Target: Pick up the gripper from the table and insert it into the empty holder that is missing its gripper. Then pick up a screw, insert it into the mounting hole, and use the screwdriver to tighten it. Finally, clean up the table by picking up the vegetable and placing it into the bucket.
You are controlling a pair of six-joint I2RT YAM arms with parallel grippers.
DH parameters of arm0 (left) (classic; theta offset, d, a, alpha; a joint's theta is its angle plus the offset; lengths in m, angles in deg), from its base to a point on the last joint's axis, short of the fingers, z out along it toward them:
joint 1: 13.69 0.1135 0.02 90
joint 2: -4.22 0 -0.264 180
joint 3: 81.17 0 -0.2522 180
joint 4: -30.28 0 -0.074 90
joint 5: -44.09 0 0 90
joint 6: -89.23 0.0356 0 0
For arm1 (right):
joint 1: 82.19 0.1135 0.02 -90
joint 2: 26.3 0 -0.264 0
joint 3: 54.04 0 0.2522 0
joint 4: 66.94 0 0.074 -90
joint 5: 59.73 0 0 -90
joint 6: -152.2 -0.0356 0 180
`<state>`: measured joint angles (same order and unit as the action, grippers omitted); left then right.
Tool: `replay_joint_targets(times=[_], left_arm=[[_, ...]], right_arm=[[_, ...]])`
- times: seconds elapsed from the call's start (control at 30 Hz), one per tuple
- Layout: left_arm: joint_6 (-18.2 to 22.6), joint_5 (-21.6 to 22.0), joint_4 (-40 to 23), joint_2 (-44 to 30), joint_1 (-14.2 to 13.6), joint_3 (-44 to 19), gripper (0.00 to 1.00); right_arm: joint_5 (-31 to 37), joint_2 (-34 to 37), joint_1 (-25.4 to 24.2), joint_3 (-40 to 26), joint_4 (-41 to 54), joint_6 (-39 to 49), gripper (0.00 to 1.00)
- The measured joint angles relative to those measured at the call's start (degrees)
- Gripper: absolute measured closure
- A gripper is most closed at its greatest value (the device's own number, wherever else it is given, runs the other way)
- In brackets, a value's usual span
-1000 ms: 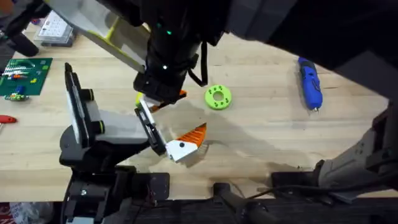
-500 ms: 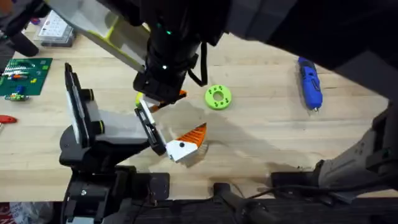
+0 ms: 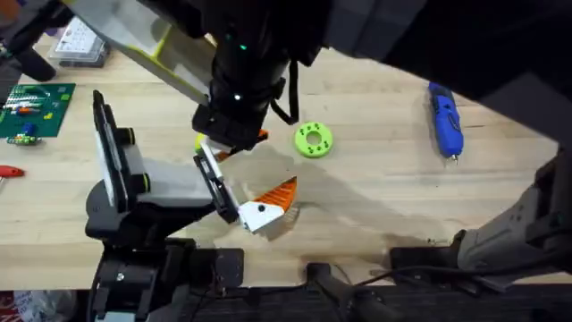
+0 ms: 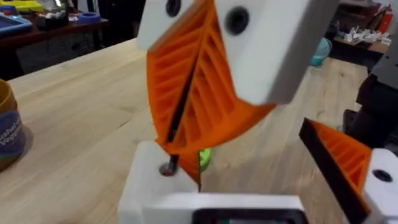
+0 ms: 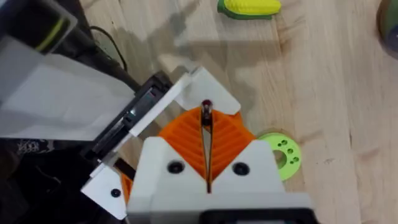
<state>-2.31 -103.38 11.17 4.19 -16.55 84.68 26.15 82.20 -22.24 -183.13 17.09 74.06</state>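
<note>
My right gripper (image 3: 229, 146) hangs over the far end of the holder (image 3: 161, 186), its orange pads shut on a thin dark screw (image 5: 205, 107). In the left wrist view the screw (image 4: 169, 163) points down at a hole in the holder's white block (image 4: 155, 186). The gripper (image 3: 266, 206), a white block with an orange ribbed finger, sits at the near end of the holder's rail and shows again as (image 4: 348, 165). The blue screwdriver (image 3: 445, 119) lies on the table (image 3: 375, 197) at the far right. A corn cob, the vegetable (image 5: 250, 6), lies beyond the holder.
A lime-green ring (image 3: 313, 139) lies just right of my right gripper. A green circuit board (image 3: 31, 109) and a small parts box (image 3: 79, 40) lie at the far left. A labelled bucket (image 4: 7, 127) stands at the edge of the left wrist view.
</note>
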Motion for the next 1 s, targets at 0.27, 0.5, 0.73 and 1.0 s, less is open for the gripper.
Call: replay_joint_targets(times=[0.27,0.5,0.73,1.0], left_arm=[[0.0,0.0,0.0,0.0,0.0,0.0,0.014],[-1.31,0.06,-0.04,-0.42,0.11,0.02,0.013],[-1.51,0.04,-0.04,-0.39,0.11,0.01,0.013],[-1.51,0.04,-0.04,-0.39,0.11,0.02,0.013]], right_arm=[[0.0,0.37,0.0,0.0,0.0,0.0,0.991],[0.04,2.54,0.0,0.0,-0.29,0.01,0.991],[0.03,2.53,0.0,0.0,-0.23,0.0,0.991],[0.04,2.54,0.0,0.0,-0.23,0.0,0.991]])
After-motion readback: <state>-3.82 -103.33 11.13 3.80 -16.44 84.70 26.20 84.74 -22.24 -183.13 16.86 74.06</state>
